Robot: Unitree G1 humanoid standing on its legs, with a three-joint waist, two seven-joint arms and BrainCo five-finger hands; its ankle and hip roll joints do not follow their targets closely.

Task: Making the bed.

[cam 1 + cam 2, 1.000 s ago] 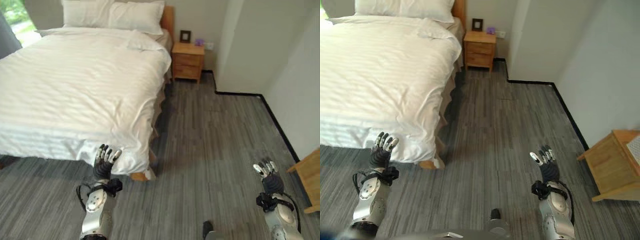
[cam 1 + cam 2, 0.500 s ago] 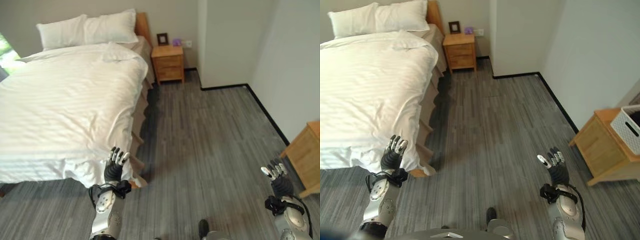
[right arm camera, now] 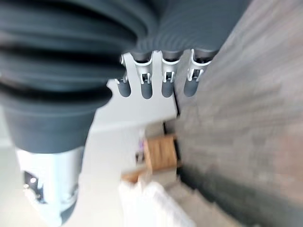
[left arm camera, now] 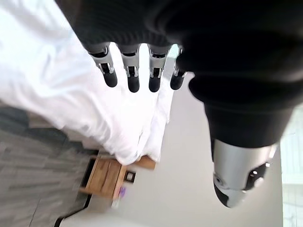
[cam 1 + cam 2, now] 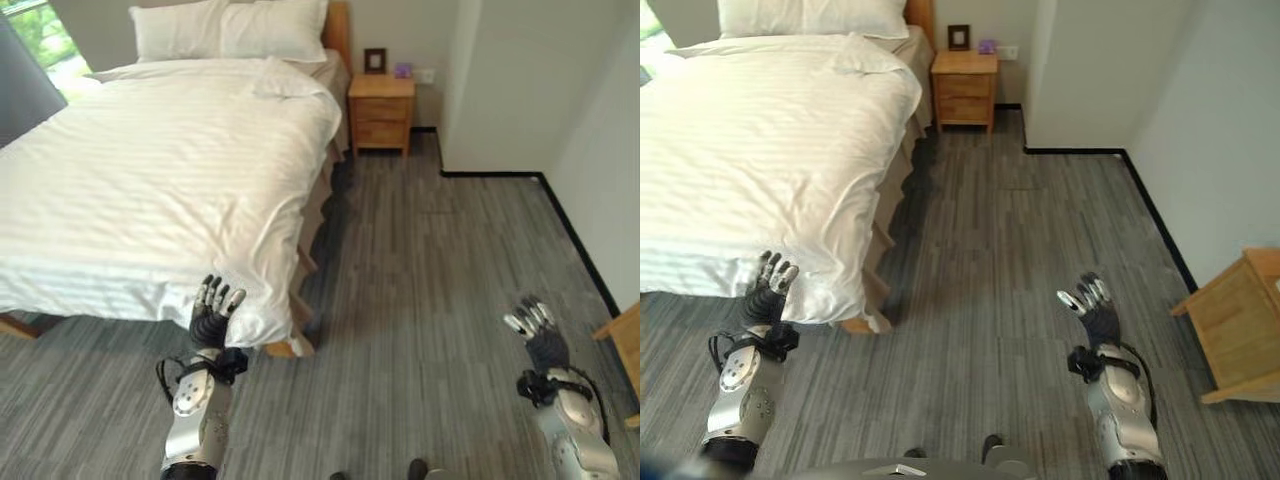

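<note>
Left hand (image 5: 212, 312) (fingers straight) by the white duvet (image 5: 150, 170) corner; right hand (image 5: 536, 335) open over floor

Head pair looks down from standing height, facing the bed (image 5: 160, 170) and nightstand (image 5: 964, 88); both eyes share them. Each wrist camera sights close along its own fingers (image 4: 130, 71), toward bed and nightstand.
</note>
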